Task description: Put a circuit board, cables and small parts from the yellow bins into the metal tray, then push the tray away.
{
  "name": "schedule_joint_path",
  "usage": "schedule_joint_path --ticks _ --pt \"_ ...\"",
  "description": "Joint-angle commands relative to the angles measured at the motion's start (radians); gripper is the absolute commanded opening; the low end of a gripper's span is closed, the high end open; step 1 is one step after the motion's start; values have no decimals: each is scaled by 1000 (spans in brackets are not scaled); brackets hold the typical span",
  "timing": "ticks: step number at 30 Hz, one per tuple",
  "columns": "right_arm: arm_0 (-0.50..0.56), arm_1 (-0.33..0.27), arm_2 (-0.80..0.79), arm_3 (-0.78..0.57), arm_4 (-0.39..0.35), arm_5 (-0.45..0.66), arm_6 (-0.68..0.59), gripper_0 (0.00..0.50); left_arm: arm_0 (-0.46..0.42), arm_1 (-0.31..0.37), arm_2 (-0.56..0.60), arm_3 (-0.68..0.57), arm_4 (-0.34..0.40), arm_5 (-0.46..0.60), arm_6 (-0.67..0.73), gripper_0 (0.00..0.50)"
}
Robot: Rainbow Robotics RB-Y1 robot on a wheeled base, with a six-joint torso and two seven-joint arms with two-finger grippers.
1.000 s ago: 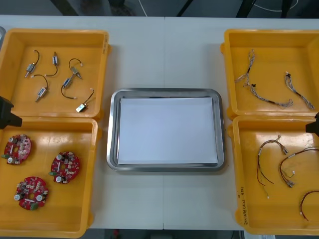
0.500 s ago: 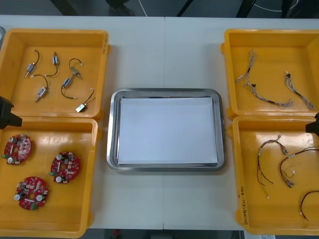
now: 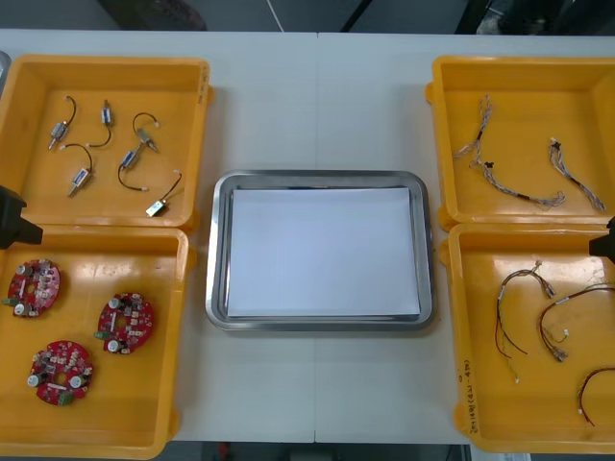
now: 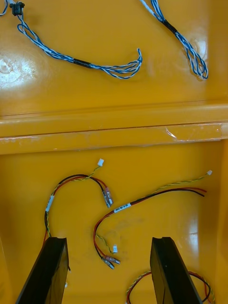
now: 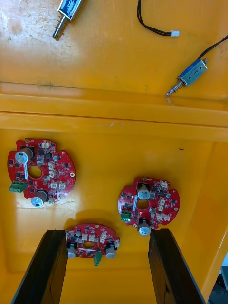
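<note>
While the bench (image 3: 317, 96) carries the tray (image 3: 216, 250) between yellow bins (image 3: 106, 65), the left end effector (image 5: 107, 232) above red boards (image 5: 40, 171) and the right end effector (image 4: 109, 240) above cables (image 4: 142, 202) hang spread, each clipped at the front view's edge.

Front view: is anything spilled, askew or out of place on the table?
Nothing stands out. The metal tray sits square between the yellow bins; circuit boards, small metal parts and cables all lie inside their bins. The left gripper hovers open over the boards, the right gripper over red and yellow cables.
</note>
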Motion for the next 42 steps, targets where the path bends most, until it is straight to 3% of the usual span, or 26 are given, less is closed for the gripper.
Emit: schedule_joint_path --ticks 1,42 --pt "14 7 11 -31 8 3 -44 500 10 -9 15 -25 -8 6 -82 500" --pt "14 7 11 -31 8 3 -44 500 10 -9 15 -25 -8 6 -82 500"
